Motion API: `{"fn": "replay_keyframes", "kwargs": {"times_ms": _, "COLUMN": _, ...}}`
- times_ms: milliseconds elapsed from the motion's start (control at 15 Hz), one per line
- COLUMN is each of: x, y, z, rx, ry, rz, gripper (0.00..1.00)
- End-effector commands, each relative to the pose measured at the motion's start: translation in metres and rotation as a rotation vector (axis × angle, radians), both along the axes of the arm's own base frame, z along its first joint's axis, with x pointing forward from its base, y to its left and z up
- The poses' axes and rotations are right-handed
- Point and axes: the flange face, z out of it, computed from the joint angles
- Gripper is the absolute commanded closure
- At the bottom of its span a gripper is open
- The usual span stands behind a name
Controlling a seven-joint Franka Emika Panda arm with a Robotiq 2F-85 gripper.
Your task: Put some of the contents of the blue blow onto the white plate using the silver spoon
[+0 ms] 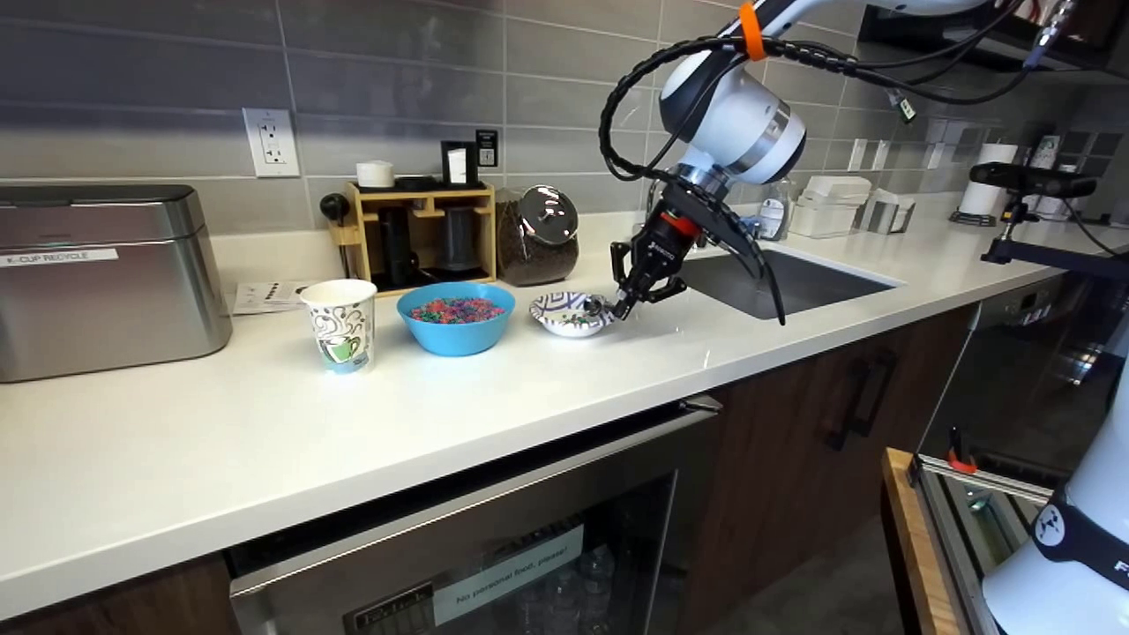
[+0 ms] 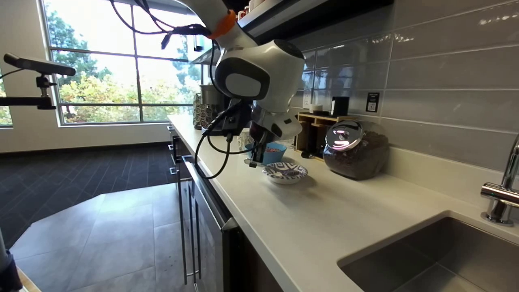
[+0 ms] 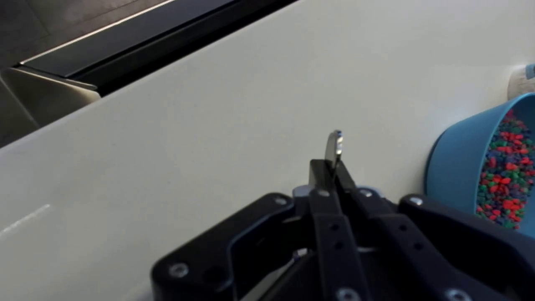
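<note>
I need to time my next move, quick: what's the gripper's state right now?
Gripper: closed, holding the silver spoon by its handle.
</note>
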Motion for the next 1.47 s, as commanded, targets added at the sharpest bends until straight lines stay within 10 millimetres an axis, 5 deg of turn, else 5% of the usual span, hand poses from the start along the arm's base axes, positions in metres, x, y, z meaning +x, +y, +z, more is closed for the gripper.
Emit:
{"fn": "replay_keyframes", "kwargs": {"times_ms": 0, "x": -0.006, "y": 0.012, "z": 0.015, "rx": -0.093, "ry": 0.044, "rz": 0.031, "gripper": 0.99}}
{"fn": "replay_keyframes", "kwargs": {"times_ms": 400, "x": -0.004, "y": 0.026, "z": 0.044, "rx": -0.194, "ry": 0.076, "rz": 0.112, "gripper": 0.99}}
{"fn": "replay_keyframes", "kwargs": {"times_ms": 800, "x": 0.006, "y": 0.057, "z": 0.091, "rx": -0.219, "ry": -0.127, "rz": 0.300, "gripper": 0.99}}
{"fn": "replay_keyframes", "kwargs": {"times_ms": 1400, "x": 0.055, "y": 0.097, "z": 0.083, "rx": -0.318, "ry": -0.067, "rz": 0.677, "gripper": 0.99}}
